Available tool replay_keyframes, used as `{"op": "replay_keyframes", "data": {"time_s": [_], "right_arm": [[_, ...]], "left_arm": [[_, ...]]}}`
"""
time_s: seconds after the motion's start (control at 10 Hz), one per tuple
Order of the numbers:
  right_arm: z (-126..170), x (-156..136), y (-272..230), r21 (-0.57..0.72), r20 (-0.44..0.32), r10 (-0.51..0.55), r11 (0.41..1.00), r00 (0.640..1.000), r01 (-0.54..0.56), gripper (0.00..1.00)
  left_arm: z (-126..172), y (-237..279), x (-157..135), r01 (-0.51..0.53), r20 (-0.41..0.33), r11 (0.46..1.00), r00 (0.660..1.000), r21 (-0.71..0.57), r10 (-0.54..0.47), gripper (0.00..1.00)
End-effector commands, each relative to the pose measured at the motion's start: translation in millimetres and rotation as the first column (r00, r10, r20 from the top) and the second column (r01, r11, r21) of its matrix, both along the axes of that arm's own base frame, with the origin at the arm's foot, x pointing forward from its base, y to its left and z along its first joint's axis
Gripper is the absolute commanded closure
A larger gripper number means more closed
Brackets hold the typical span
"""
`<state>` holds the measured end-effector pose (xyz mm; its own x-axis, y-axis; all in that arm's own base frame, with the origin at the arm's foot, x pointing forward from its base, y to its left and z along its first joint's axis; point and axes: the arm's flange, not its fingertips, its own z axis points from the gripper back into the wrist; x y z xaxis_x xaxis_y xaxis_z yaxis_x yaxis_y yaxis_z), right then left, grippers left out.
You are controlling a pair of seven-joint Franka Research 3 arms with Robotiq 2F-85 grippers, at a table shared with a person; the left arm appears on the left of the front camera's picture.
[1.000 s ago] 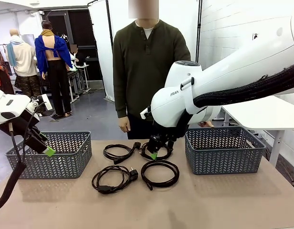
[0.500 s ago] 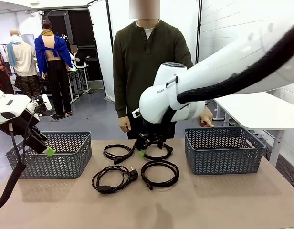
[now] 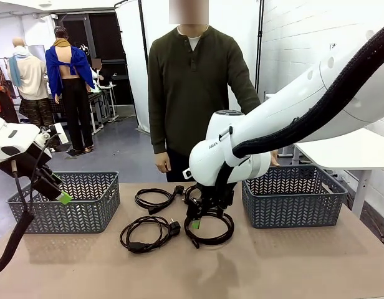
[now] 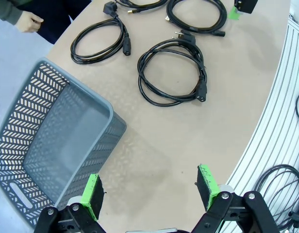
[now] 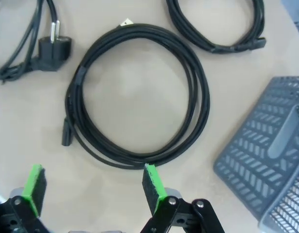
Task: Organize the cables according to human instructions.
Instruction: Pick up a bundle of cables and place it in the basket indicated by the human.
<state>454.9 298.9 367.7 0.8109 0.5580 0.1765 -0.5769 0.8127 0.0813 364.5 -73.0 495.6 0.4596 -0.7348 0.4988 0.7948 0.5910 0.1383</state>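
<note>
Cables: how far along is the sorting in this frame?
Done: nothing; all four cables lie on the table between the left basket and right basket. In hand: the right gripper, open, hangs low over the near-right cable, gripping nothing. The left gripper hangs open by the left basket. Left: every cable.

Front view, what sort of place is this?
Probably a robotics lab: a white robot arm reaches over a table with coiled cables and grey baskets, a person opposite, white screens behind.
</note>
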Motion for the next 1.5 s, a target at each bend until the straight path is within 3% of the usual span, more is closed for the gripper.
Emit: {"op": "replay_keyframes", "data": {"time_s": [0.0,0.8,0.9,1.4], "right_arm": [[10.7,4.6,9.0,0.014,0.011,0.007,1.000,1.000,-0.007,0.00],[11.7,3.7,8.5,0.015,0.019,0.009,1.000,1.000,-0.009,0.00],[12.7,3.4,14.0,0.004,0.045,0.007,1.000,0.999,-0.007,0.00],[-2.7,9.1,36.7,-0.068,0.029,-0.018,0.997,0.999,0.020,0.00]], "left_arm": [[-1.1,0.3,-1.1,-0.007,-0.008,1.000,1.000,-0.013,0.007,0.00],[-1.1,0.3,-1.1,-0.007,-0.008,1.000,1.000,-0.013,0.007,0.00],[-1.1,0.3,-1.1,-0.007,-0.008,1.000,1.000,-0.013,0.007,0.00],[-1.1,0.3,-1.1,-0.007,-0.008,1.000,1.000,-0.013,0.007,0.00]]}}
